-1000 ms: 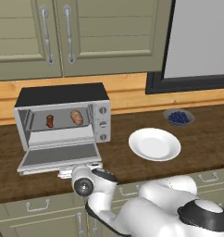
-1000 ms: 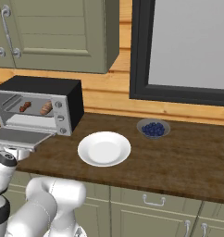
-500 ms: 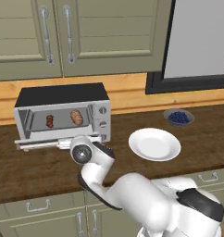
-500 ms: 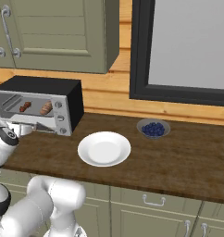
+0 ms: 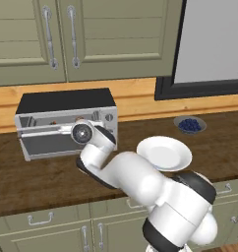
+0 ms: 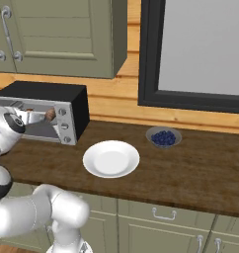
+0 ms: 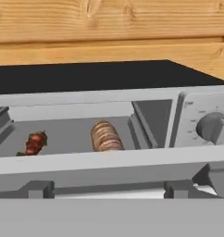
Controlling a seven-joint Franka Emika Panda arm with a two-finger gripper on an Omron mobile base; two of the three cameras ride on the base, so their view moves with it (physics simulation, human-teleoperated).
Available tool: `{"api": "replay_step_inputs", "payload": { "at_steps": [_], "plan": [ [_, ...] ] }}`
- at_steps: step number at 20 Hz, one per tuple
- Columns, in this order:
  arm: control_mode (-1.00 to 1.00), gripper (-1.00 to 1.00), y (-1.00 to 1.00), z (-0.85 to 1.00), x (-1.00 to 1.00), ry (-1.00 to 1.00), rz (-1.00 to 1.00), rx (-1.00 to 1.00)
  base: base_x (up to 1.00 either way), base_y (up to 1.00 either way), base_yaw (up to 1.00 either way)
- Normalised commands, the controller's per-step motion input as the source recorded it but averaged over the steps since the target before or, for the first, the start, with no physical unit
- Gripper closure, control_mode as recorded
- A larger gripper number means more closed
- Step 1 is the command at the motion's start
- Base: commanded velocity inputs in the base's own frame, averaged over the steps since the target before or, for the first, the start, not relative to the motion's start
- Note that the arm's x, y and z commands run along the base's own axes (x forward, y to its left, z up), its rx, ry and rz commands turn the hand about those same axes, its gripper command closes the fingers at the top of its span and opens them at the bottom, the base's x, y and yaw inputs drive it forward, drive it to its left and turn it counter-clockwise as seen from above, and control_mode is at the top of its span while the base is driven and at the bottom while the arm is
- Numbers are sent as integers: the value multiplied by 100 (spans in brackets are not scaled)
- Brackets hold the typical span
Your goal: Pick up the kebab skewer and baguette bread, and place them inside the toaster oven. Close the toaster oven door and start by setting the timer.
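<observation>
The toaster oven (image 5: 67, 106) stands at the back left of the counter, also seen as the toaster oven (image 6: 67, 106). Its door (image 5: 49, 143) is tilted up steeply, with a narrow gap left along the top. Through that gap the hand view shows the kebab skewer (image 7: 34, 142) on the left and the baguette bread (image 7: 106, 136) beside it, both inside. The door's edge (image 7: 109, 163) and bar handle (image 7: 109, 190) lie just below. My gripper (image 5: 80, 133) is against the door's upper edge near the knob panel (image 7: 211, 127), open and holding nothing.
A white plate (image 5: 164, 152) lies right of the oven and my arm arches over its near side. Farther right, near the back wall, a bowl of blueberries (image 5: 190, 124) sits below the dark window frame. Wall cabinets hang above the oven.
The oven door has swung from lying flat up to almost closed. My hand rose with it from the counter's front edge to the oven's face.
</observation>
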Motion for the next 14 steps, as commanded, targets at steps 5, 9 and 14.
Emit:
{"api": "replay_step_inputs", "payload": {
  "at_steps": [5, 9, 14],
  "plan": [
    [-100, -100, -20, -9, 58, 0, 0, 0, 0, 0, 0],
    [-100, -100, -20, -34, 37, 0, 0, 1, 0, 0, 0],
    [-100, -100, -19, -62, 25, 0, 0, 1, 0, 0, 0]
  ]
}}
